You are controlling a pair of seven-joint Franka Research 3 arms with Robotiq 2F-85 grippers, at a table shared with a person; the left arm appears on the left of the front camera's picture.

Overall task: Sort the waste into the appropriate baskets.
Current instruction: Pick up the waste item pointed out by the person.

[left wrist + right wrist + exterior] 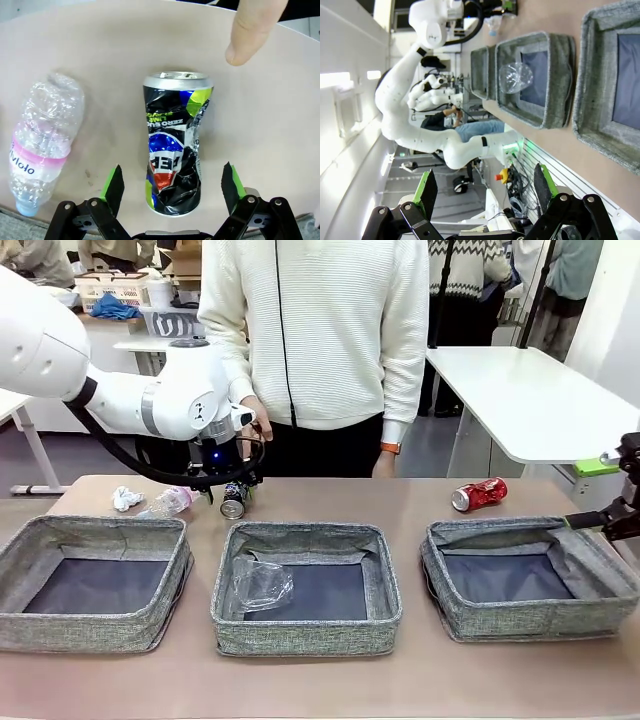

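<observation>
A: Located the black can [175, 150]?
B: Found lying sideways, dented, on the counter [125, 45], beyond the middle basket [305, 630], bracketed by the left end effector [172, 179], spread wide, touching nothing. Right end effector [485, 184] likewise spread, empty, near the right basket [530, 620].
A: Handling?
B: Judged light, thin-walled, slick, readily crushed further. Advise closing across the mid-body, gently, clear of the person's finger [252, 30].

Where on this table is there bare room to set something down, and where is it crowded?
Bare tabletop runs between the black can and the red can, behind the middle basket. The strip along the table's near edge is bare too. Crowded: the far left, where paper wad, pink-labelled bottle and open left gripper cluster.
</observation>
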